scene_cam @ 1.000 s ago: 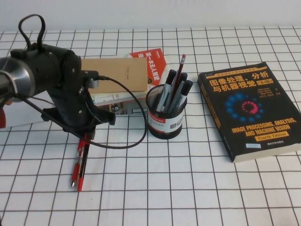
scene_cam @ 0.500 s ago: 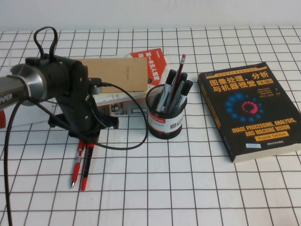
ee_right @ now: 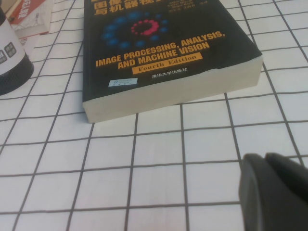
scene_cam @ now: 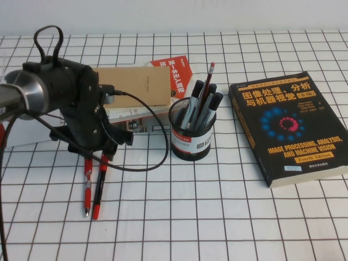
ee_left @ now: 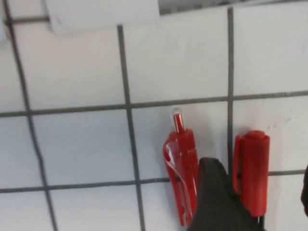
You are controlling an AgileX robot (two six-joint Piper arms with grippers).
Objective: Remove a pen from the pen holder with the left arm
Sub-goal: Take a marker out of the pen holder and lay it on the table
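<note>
The black mesh pen holder [scene_cam: 191, 133] stands mid-table with several pens upright in it. Two red pens lie side by side on the cloth to its left: a click pen [scene_cam: 87, 187] [ee_left: 180, 163] and a capped pen [scene_cam: 99, 187] [ee_left: 252, 168]. My left gripper [scene_cam: 97, 155] [ee_left: 260, 202] hovers low over their upper ends, open. The capped pen lies loose between the fingers, and one finger [ee_left: 216, 202] sits between the two pens. My right gripper [ee_right: 274, 192] is shut and empty, low over the cloth near the black book's corner.
A thick black book [scene_cam: 288, 128] [ee_right: 159, 53] lies right of the holder. Behind my left arm are a tan notebook [scene_cam: 138, 84], a red-and-white book [scene_cam: 176, 70] and a white box. A black cable [scene_cam: 157, 141] loops from the arm toward the holder.
My left gripper has opened and let go of the capped red pen, which now lies flat beside the click pen. The arm has shifted slightly over the pens.
</note>
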